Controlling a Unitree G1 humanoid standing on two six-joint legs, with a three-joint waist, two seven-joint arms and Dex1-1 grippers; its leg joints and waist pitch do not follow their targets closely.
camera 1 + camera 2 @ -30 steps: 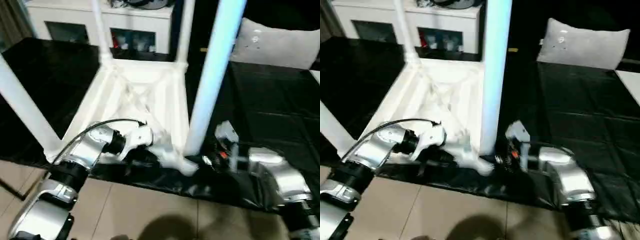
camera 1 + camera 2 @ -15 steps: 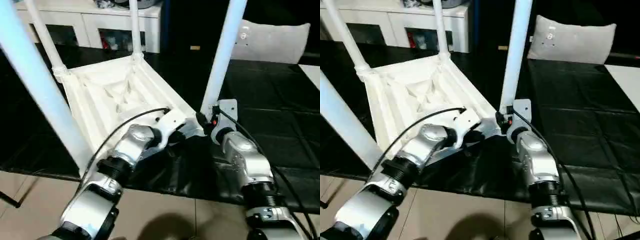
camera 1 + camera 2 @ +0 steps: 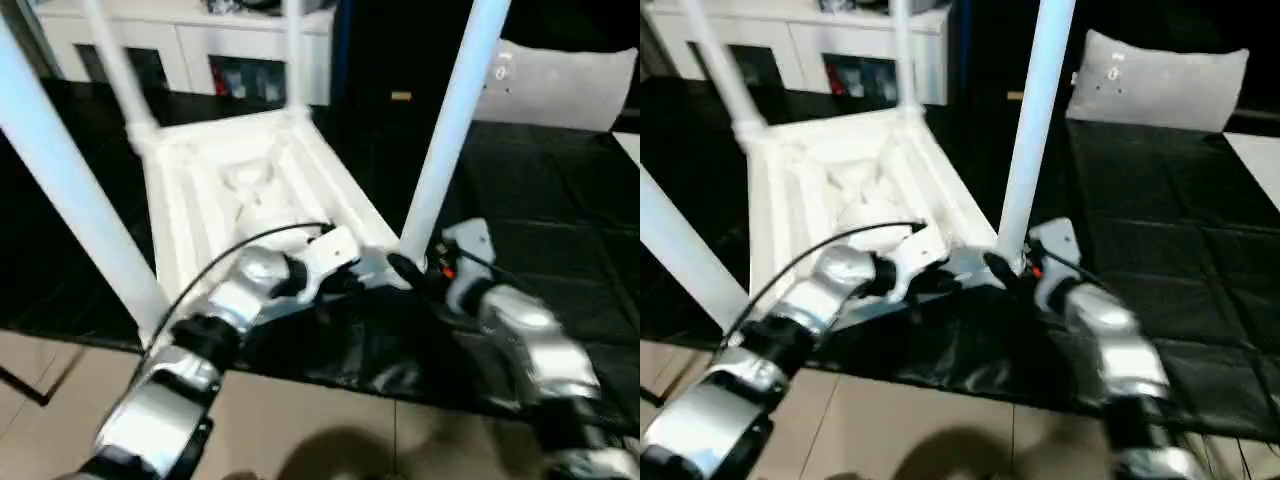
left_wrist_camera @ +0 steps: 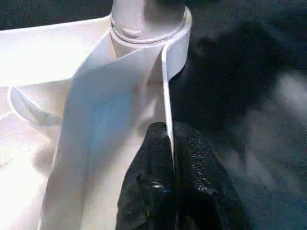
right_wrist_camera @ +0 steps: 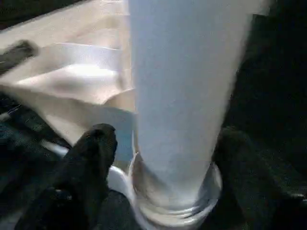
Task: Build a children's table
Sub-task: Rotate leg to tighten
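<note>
The children's table lies upside down, its white ribbed tabletop (image 3: 230, 190) on a black sheet with legs standing up from its corner sockets. My left gripper (image 4: 169, 153) is shut on the thin rim of the tabletop, close to the near right corner socket (image 4: 146, 24). My right gripper (image 5: 163, 163) is open around the base of the near right leg (image 3: 450, 120). Its fingers (image 5: 91, 163) stand on either side of the tube, one with a clear gap to it. Another leg (image 3: 70, 190) rises at the near left, and two more (image 3: 293, 50) stand at the far corners.
A white cabinet (image 3: 200, 40) with glass doors stands behind the table. A grey cushion (image 3: 570, 80) lies at the back right on the black covered surface (image 3: 540, 200). Tiled floor (image 3: 300, 430) runs along the near edge under my forearms.
The table has turned and shifted on the sheet. My right gripper's fingers have spread wider around the leg's base. My left gripper has kept its hold on the rim.
</note>
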